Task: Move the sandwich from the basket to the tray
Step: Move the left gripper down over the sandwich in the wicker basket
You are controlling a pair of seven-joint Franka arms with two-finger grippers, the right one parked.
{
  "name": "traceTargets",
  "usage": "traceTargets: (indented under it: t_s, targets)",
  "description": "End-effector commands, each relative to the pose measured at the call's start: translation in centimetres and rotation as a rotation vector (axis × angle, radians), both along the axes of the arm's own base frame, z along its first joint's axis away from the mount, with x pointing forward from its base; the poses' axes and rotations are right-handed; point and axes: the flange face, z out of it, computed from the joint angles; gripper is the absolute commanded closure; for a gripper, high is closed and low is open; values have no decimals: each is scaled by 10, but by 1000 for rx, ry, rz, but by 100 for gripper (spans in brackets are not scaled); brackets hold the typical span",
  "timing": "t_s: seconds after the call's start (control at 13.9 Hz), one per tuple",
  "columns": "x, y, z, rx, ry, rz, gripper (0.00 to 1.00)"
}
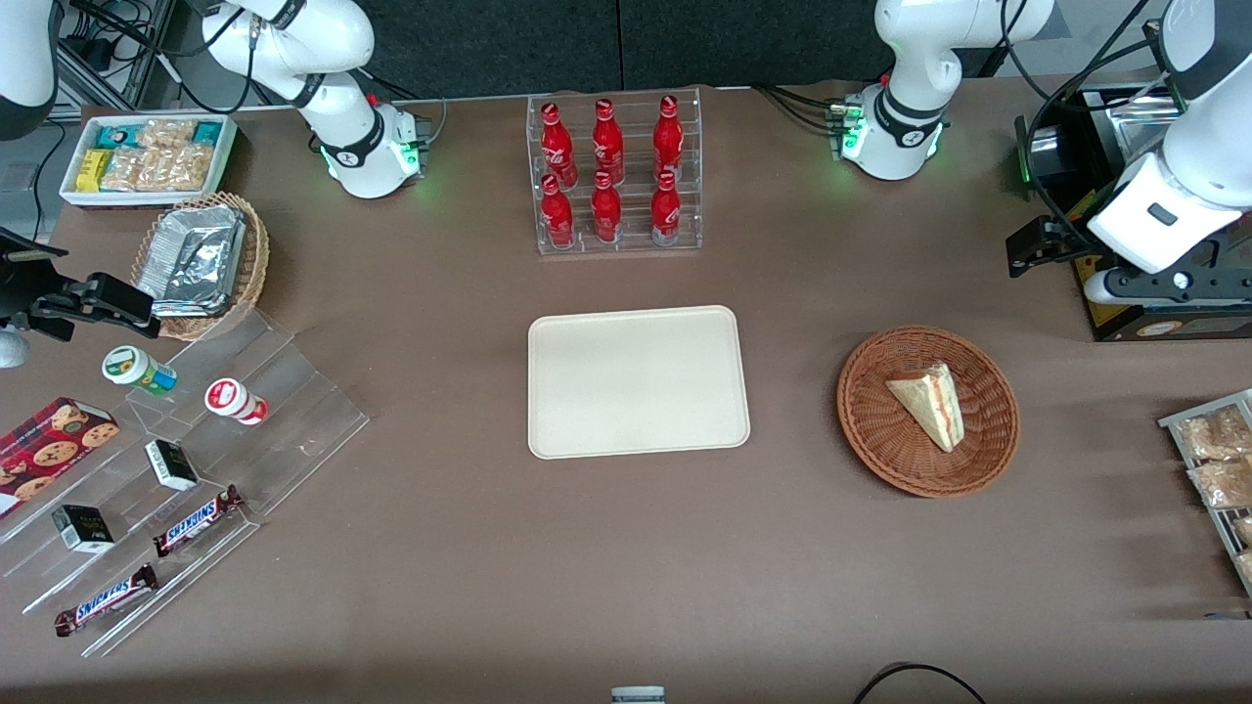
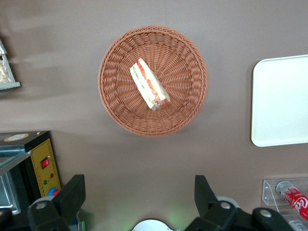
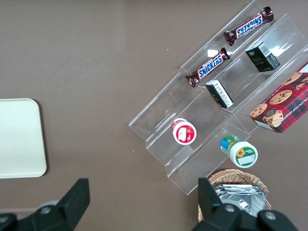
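The sandwich (image 1: 934, 403), a pale bread wedge with a pink-orange filling stripe, lies in the round reddish-brown wicker basket (image 1: 871, 430). The wrist view shows the sandwich (image 2: 149, 84) near the basket's (image 2: 115, 96) middle. The cream-beige tray (image 1: 638, 381) lies flat beside the basket, toward the parked arm's end, with nothing on it; an edge of the tray (image 2: 279, 101) shows in the wrist view. My gripper (image 1: 1039, 244) hangs above the table, farther from the front camera than the basket and apart from it. Its gripper (image 2: 138, 192) is open, with bare table between the fingers.
A clear rack of red bottles (image 1: 614, 176) stands farther from the front camera than the tray. A black box with a yellow panel (image 1: 1125, 303) sits under my arm. Bagged snacks on a rack (image 1: 1213, 460) lie at the working arm's end.
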Motion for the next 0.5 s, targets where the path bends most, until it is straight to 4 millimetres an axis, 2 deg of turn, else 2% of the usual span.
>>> traceTargets:
  t_s: [0.0, 0.14, 0.29, 0.43]
  targets:
    - [-7, 0, 12, -6, 29, -14, 0]
    - [-3, -1, 4, -9, 23, -19, 0]
    - [0, 0, -23, -12, 28, -18, 0]
    - [4, -1, -58, -13, 8, -19, 0]
